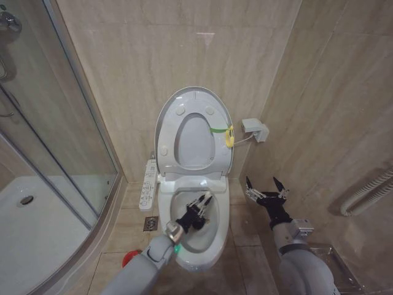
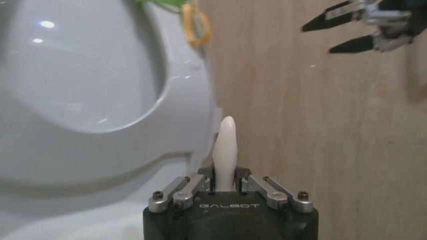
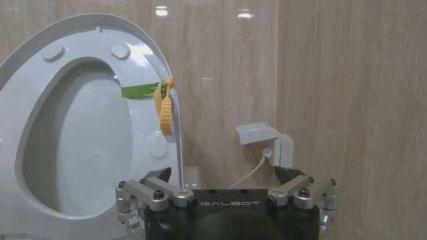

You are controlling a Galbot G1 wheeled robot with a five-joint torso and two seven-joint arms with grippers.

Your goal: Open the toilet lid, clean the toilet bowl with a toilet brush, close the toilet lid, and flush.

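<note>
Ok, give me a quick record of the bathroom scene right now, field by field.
toilet lid: raised, leaning against the wall, seat ring up too
toilet bowl: open
left hand: over the bowl, shut on the toilet brush handle
right hand: open, beside the bowl near the side wall
red cup: on the floor, left of the toilet

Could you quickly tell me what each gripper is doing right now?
Left gripper: shut on the toilet brush, over the toilet bowl.
Right gripper: open, empty.
</note>
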